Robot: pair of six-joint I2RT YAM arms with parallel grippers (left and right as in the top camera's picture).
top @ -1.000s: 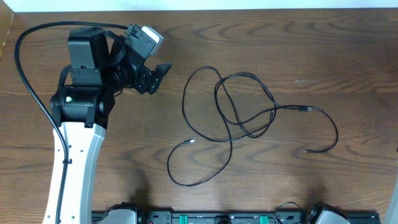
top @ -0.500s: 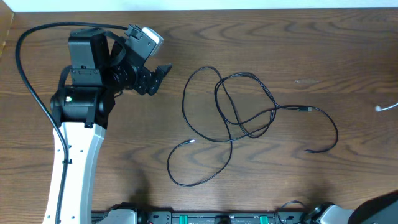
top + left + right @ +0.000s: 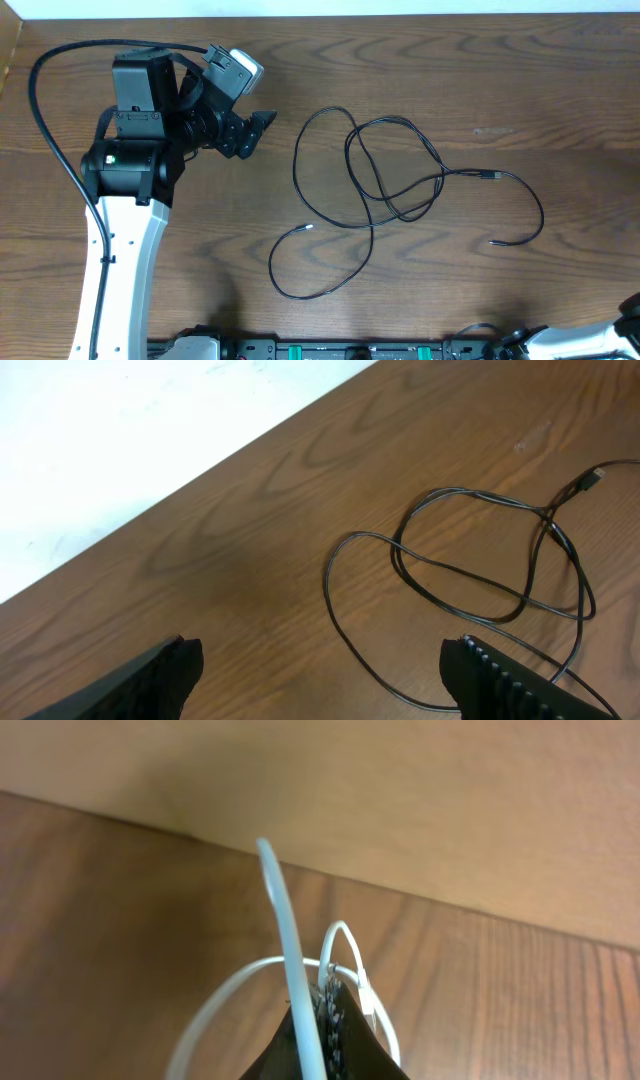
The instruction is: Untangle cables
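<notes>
Thin black cables [image 3: 441, 175], matte and wiry, sprawled in loose overlapping loops across the centre and centre-right of the overhead view, flat on a dark brown table [image 3: 560, 80] with broad, swirling wood grain. Several crossings near the middle of the tangle; a small rectangular plug [image 3: 495, 176] toward the right, a pale-tipped end [image 3: 308, 227] at lower centre. Left claw [image 3: 257, 130] at upper left, black and angular, spread wide and gripping nothing, well apart from the loops; in the left wrist view, a ribbed pad along the finger [image 3: 500, 680] at lower right, the same loops at right of frame. Right claw [image 3: 330, 1020] at bottom centre of the right wrist view, dark and pinched shut on a smooth, glossy white cable [image 3: 285, 920], rising from the tips in narrow rounded arcs.
</notes>
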